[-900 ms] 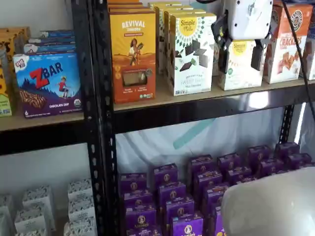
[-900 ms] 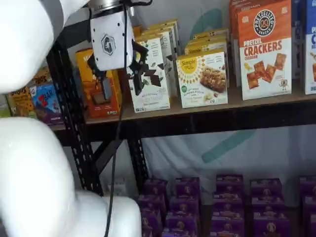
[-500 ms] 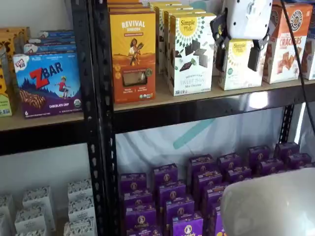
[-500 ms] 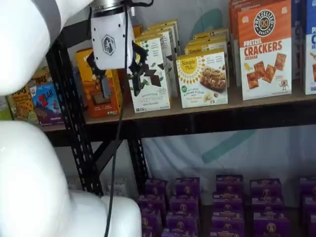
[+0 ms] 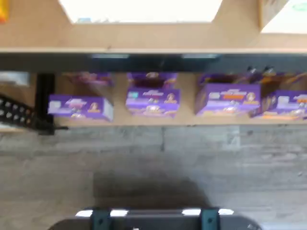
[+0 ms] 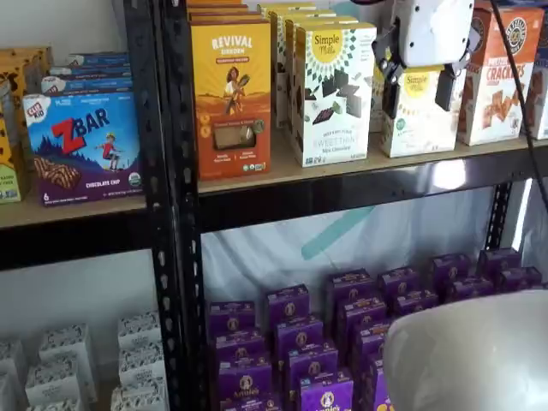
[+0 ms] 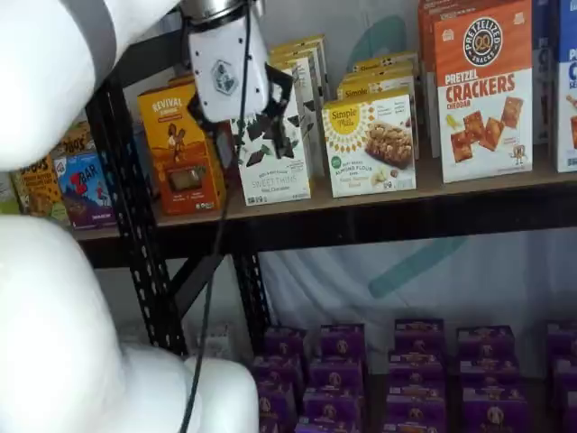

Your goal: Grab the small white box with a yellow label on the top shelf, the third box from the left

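I centre my end effector (image 6: pixel 419 87), fingers spread wide and empty, on the small white box (image 6: pixel 417 116), then advance level above the top shelf (image 6: pixel 360 167)

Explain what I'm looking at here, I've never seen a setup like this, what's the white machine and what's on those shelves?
The white machine is a robot arm; its gripper, a white body with two black fingers, stands open and holds nothing. Two pictures come from fixed cameras facing the shelves; the third comes from a camera on the arm's wrist, looking down at the floor and the purple boxes. On the top shelf stand an orange Revival box, a tall white box with chocolate squares, then the small white box with a yellow label, then pretzel crackers. In a shelf view the gripper hangs in front of that small box, not touching it as far as I can tell.
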Tool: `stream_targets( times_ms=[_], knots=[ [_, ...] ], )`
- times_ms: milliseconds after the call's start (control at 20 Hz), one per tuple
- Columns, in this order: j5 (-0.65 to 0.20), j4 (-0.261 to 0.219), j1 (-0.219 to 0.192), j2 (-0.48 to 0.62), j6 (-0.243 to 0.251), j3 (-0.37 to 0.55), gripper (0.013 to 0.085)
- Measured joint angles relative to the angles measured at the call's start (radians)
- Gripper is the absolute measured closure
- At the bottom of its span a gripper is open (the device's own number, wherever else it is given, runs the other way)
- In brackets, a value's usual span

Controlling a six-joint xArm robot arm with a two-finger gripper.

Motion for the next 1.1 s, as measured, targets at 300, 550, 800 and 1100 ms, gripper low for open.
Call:
stream_targets(
  times_ms=[300, 550, 800, 1100],
  knots=[
    [-0.157, -0.048, -0.063, 0.069, -0.063, 0.006, 0.013],
    [-0.237, -0.019, -0.141, 0.155, -0.132, -0.038, 0.013],
    [-0.262, 0.011, -0.211, 0.243, -0.2, -0.108, 0.013],
    [-0.248, 0.043, -0.275, 0.294, -0.263, -0.154, 0.013]
  ],
)
